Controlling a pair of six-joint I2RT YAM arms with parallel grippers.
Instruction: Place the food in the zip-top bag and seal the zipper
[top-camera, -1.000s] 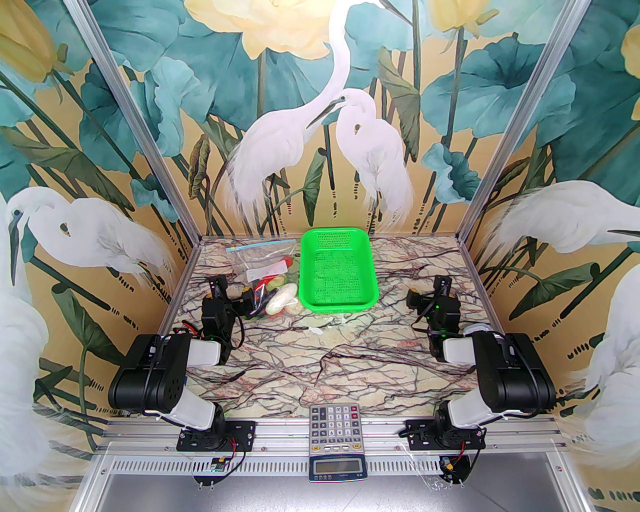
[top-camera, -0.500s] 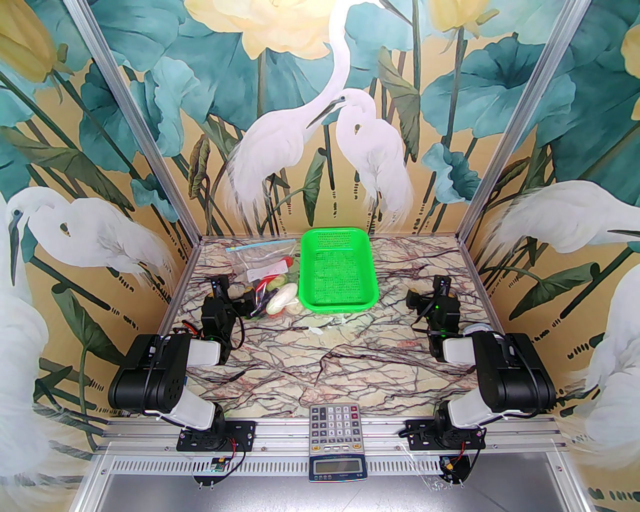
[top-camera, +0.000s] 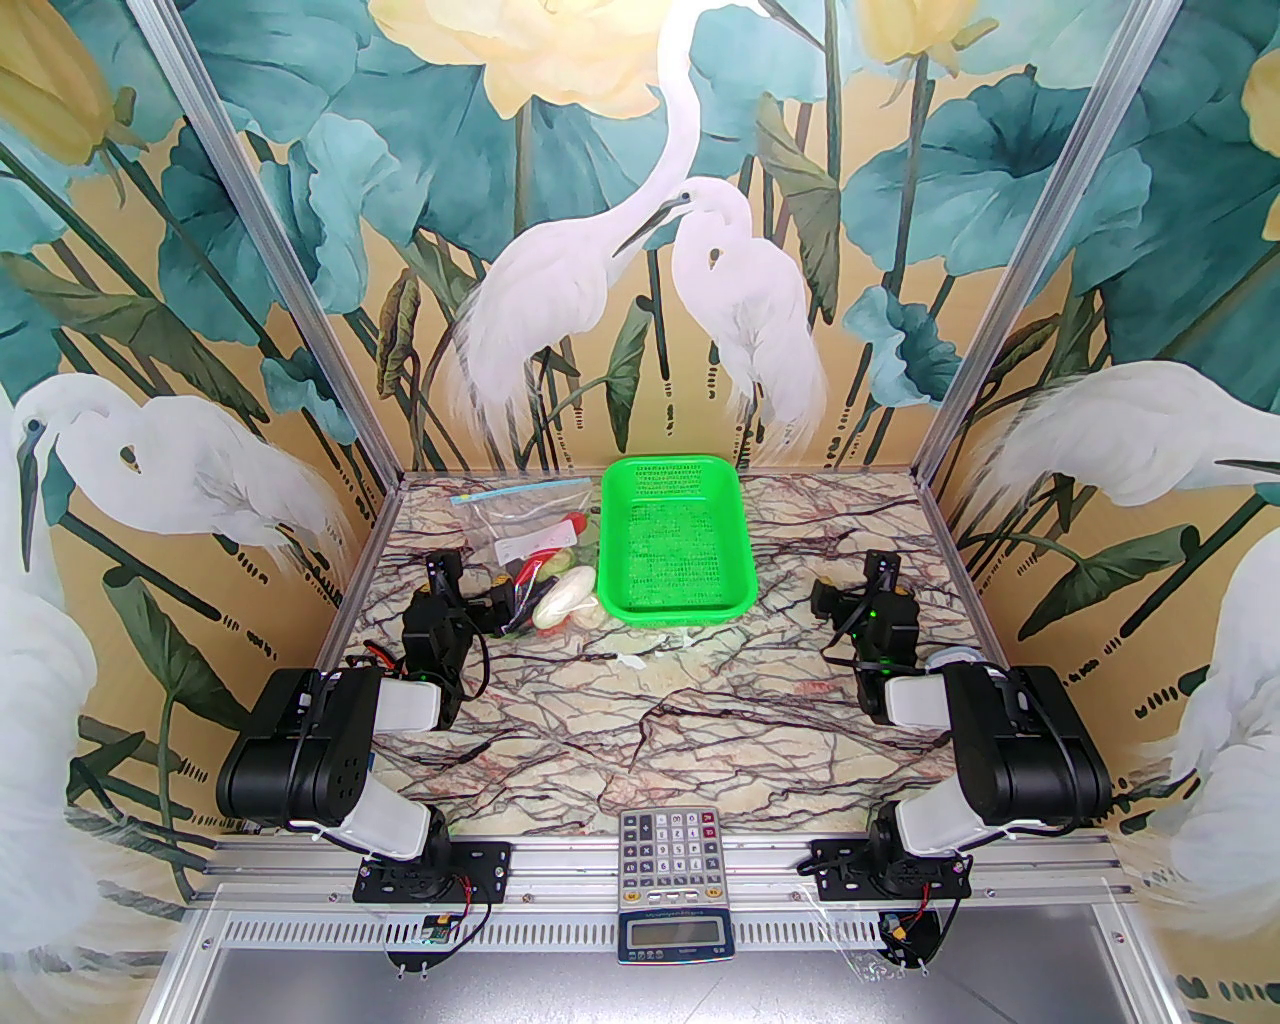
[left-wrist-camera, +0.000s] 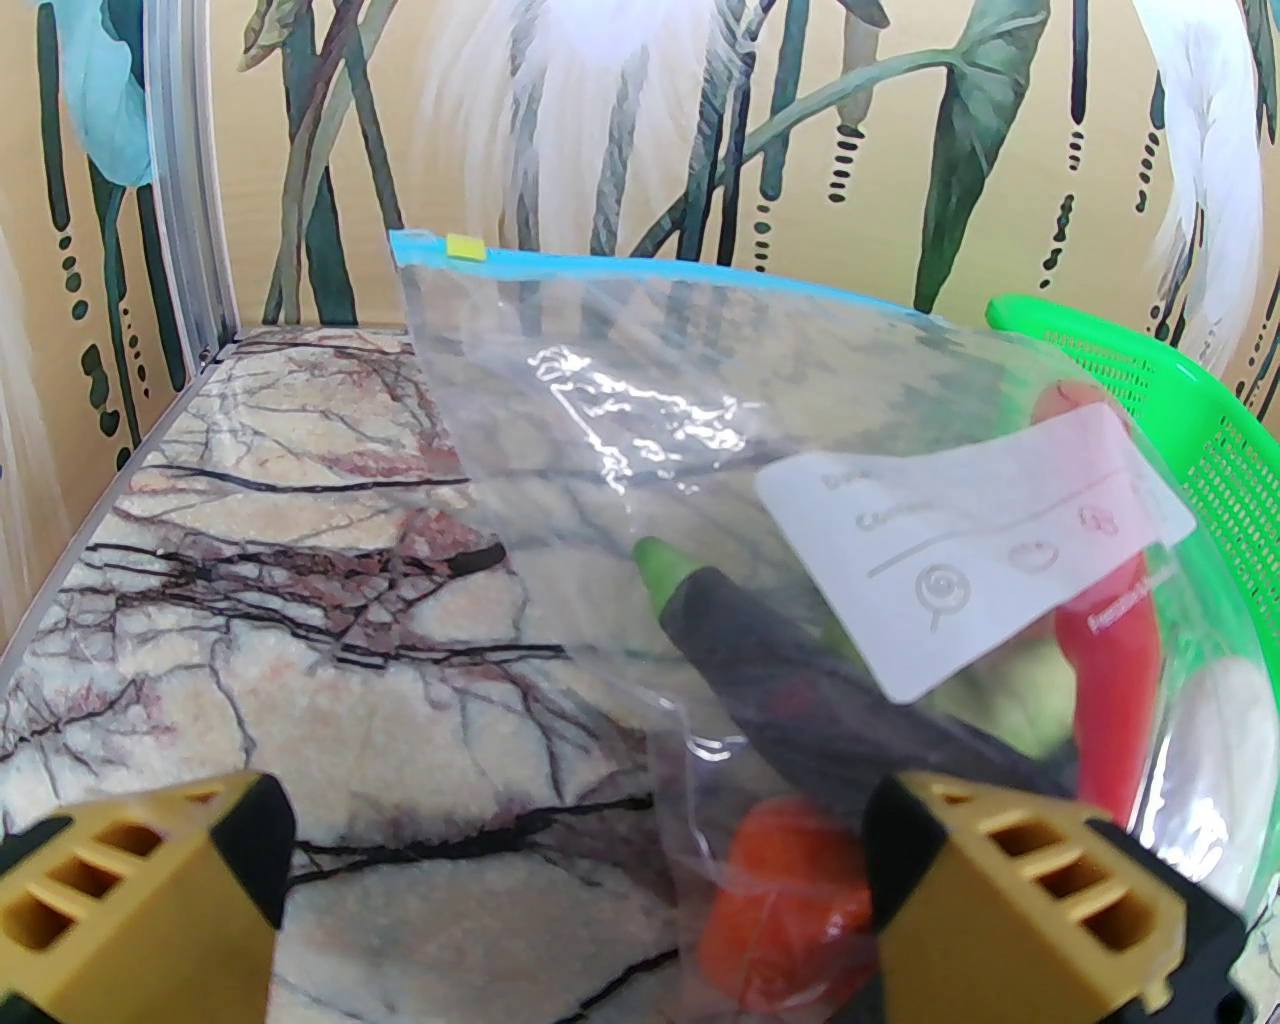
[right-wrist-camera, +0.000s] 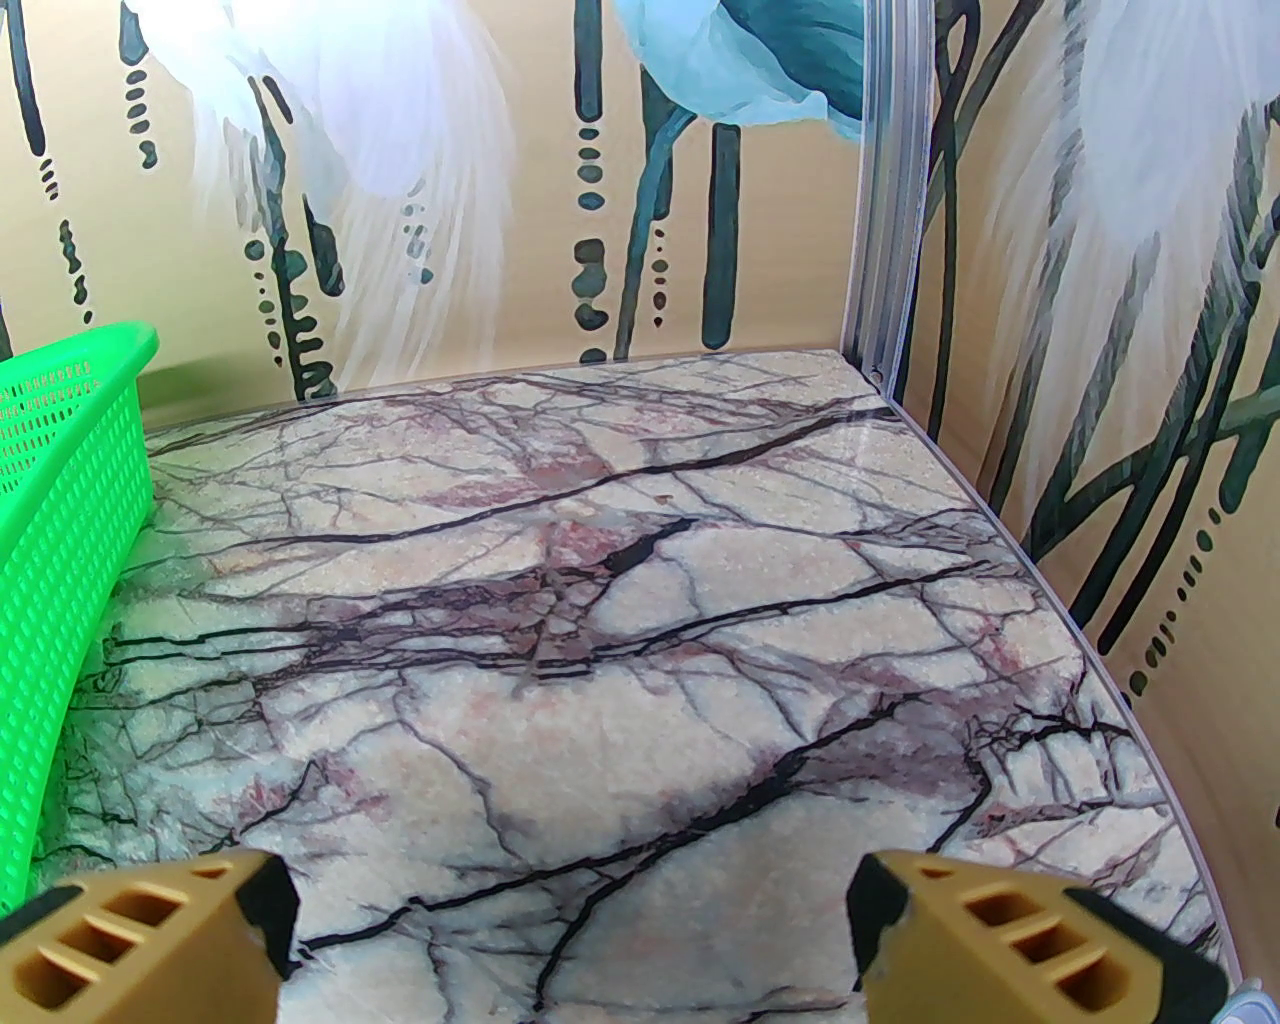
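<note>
Left wrist, clear zip-top bag (left-wrist-camera: 600, 400) holding food (left-wrist-camera: 1110, 660), light-blue zipper (left-wrist-camera: 700, 275), left gripper (left-wrist-camera: 575, 840), right gripper (right-wrist-camera: 570, 900) both released

Murals of white egrets, teal lotus leaves and pale yellow blooms on a tan ground cover the walls (top-camera: 640, 200) enclosing a glossy marble-patterned table (top-camera: 700, 720) veined in black and pink. Ahead and right of the right gripper (right-wrist-camera: 570, 910), an aluminium post (right-wrist-camera: 885, 200) marks the far corner. A second post (left-wrist-camera: 195, 180) rises ahead and left of the left gripper (left-wrist-camera: 580, 840). The light is bright and even.
</note>
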